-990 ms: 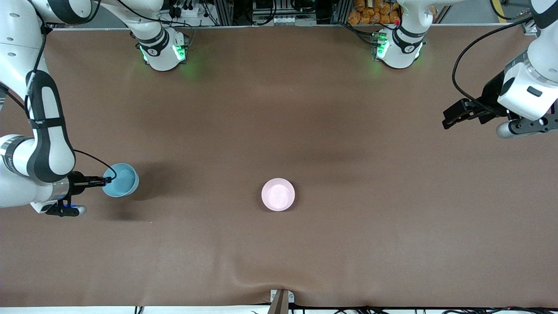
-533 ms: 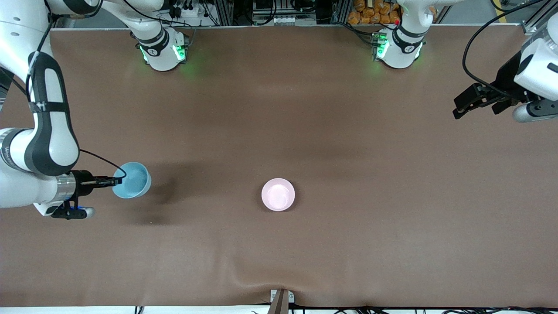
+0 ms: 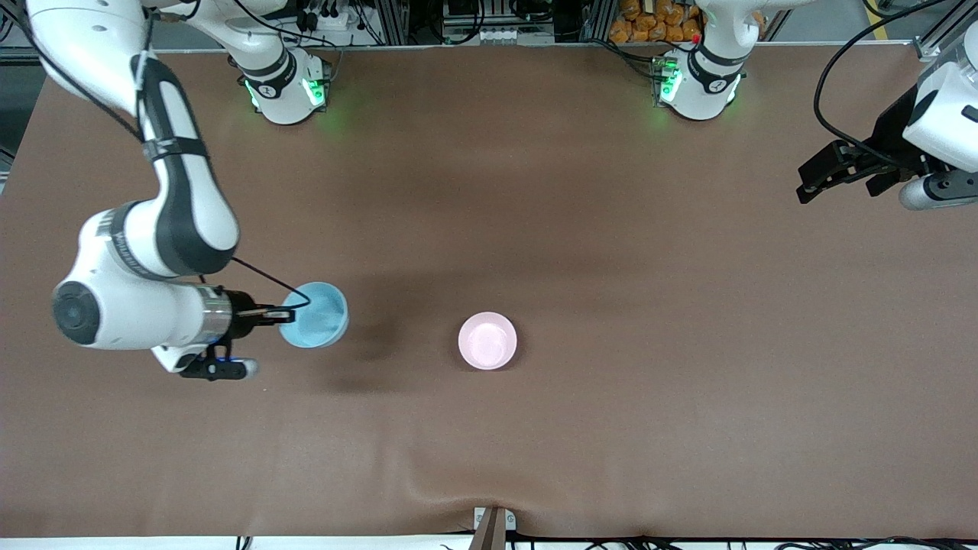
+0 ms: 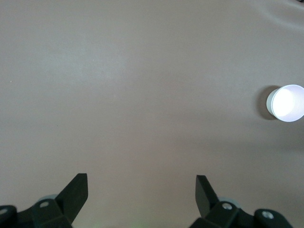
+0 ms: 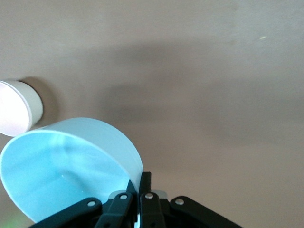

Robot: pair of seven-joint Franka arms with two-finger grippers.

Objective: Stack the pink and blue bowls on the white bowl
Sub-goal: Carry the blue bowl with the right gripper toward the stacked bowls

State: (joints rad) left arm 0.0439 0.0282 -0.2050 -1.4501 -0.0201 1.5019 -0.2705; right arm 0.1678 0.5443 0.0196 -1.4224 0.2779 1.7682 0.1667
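Observation:
A light blue bowl (image 3: 317,325) (image 5: 66,171) hangs above the table, tilted, its rim pinched by my right gripper (image 3: 290,313) (image 5: 141,178), which is shut on it. The bowl is over bare table between the right arm's end and the pink bowl. The pale pink bowl (image 3: 487,341) (image 5: 16,114) (image 4: 286,103) stands upright near the table's middle. The white bowl is hidden; I cannot tell whether it sits under the pink one. My left gripper (image 3: 802,189) (image 4: 141,183) waits open and empty in the air over the left arm's end of the table.
A brown cloth (image 3: 535,229) covers the table, with a wrinkle near the front edge. There a small metal bracket (image 3: 491,525) sticks up. The two arm bases (image 3: 286,84) (image 3: 695,84) stand along the back edge.
My right arm has carried the blue bowl from the right arm's end of the table toward the pink bowl. The left gripper drew back a little toward its own end, then held still.

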